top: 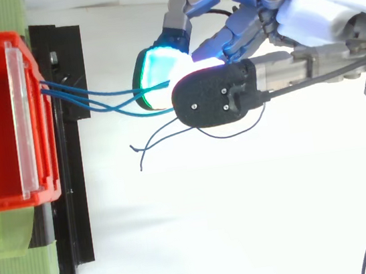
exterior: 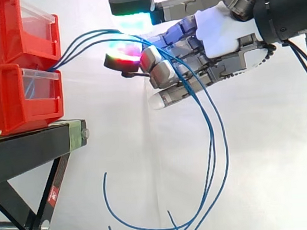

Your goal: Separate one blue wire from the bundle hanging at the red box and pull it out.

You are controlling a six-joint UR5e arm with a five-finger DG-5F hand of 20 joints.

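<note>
Several blue wires (exterior: 86,38) leave the gap between the two stacked red bins (exterior: 17,97) and arc right into my hand (exterior: 216,33). From there they hang down in long loops (exterior: 213,158) with loose ends near the bottom. The hand is level with the upper bin, a short way right of it, fingers curled. Two glowing fingertips (exterior: 132,22) close toward each other with a blue wire (top: 113,92) running between them, while the other wires pass just beside and below. In the top view the cyan-green pad (top: 158,76) meets the black-backed fingertip (top: 218,95).
The bins stand on a black stand (exterior: 30,148) with slanted legs and green tape (top: 19,273) on its top. A clear front flap (top: 23,124) closes the top bin. White curtain lies behind and to the right.
</note>
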